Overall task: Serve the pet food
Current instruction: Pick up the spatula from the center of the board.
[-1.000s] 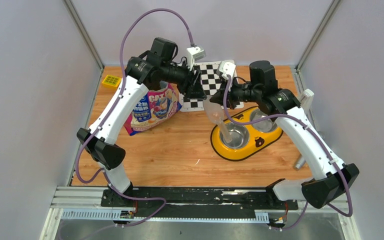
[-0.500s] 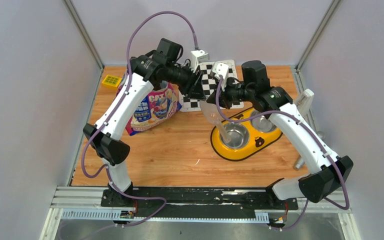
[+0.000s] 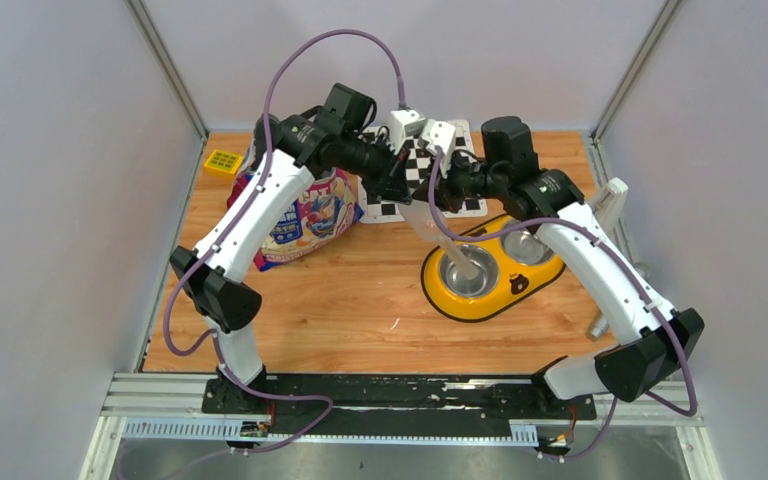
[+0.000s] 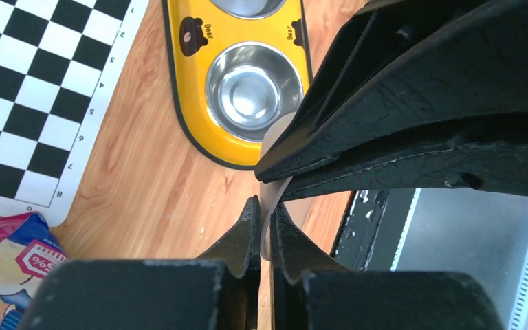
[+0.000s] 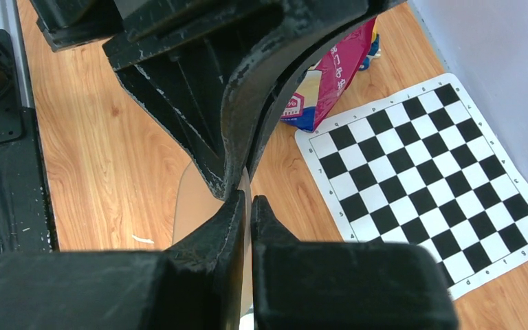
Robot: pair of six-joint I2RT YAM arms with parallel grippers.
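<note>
Left pincer point(image 4: 265, 206) and right pincer point(image 5: 247, 199) each nip the pale scoop point(image 3: 422, 222) (edge-on, mostly hidden).

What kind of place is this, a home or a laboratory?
Most likely a robot test cell in a laboratory: plain grey walls enclose the wooden table, and a checkerboard sheet lies on it.

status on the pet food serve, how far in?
Done: nothing served yet; the steel cups in the yellow bowl look empty. In hand: left gripper and right gripper both pinch a pale scoop above the table, apparently a handover. Left: scoop from the CAT FOOD bag standing at the left, then tip it into a cup.
</note>
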